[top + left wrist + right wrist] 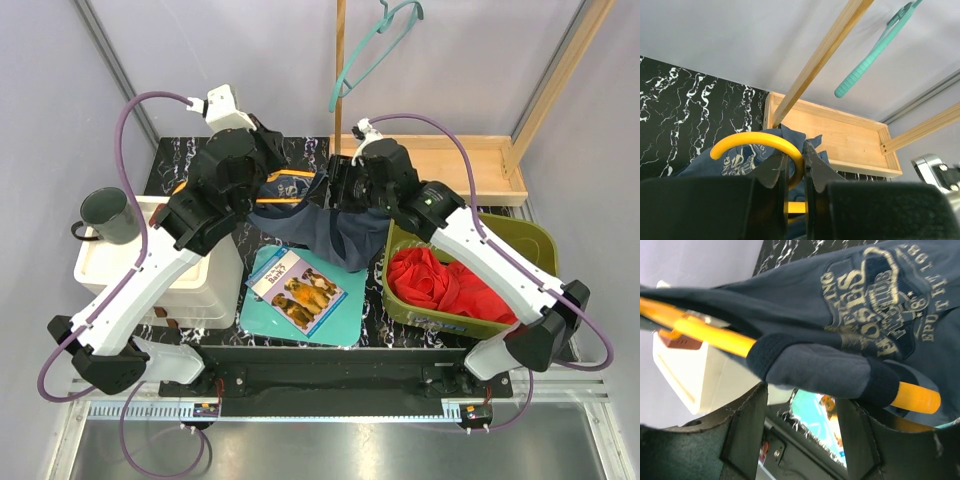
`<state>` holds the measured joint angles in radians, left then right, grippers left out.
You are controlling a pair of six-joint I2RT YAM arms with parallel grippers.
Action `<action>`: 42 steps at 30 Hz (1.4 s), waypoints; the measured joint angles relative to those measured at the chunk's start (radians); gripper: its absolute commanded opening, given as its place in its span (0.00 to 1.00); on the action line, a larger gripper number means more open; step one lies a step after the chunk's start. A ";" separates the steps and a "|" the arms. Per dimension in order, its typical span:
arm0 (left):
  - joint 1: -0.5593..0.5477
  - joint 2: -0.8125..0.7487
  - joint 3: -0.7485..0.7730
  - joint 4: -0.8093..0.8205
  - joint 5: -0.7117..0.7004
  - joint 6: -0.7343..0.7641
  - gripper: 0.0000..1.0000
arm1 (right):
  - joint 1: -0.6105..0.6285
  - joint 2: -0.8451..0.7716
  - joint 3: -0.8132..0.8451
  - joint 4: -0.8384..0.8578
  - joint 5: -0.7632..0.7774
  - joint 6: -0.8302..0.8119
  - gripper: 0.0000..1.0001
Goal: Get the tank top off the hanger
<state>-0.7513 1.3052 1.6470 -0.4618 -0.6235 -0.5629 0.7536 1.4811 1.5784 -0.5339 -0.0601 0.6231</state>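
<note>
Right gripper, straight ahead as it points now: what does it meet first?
Most likely the tank top strap wrapped over the yellow hanger, directly ahead between the right gripper's open fingers; exact depth is unclear.

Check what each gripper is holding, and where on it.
Left gripper is shut on the yellow plastic hanger, at the base of its curved hook. Right gripper is open beside the shoulder strap of the navy printed tank top, holding nothing.
</note>
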 measured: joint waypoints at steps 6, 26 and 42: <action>-0.014 0.000 -0.019 0.007 0.021 -0.018 0.00 | 0.006 0.042 0.002 0.017 0.079 -0.002 0.38; -0.016 -0.002 -0.026 0.043 0.051 0.053 0.00 | 0.006 -0.211 -0.182 0.061 0.176 -0.021 0.00; 0.037 0.021 0.081 0.096 0.180 0.067 0.00 | -0.235 -0.414 -0.353 0.045 -0.025 0.105 0.00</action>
<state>-0.7147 1.3266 1.7283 -0.3656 -0.4431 -0.4957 0.5186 1.0676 1.2251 -0.4889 -0.0853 0.7277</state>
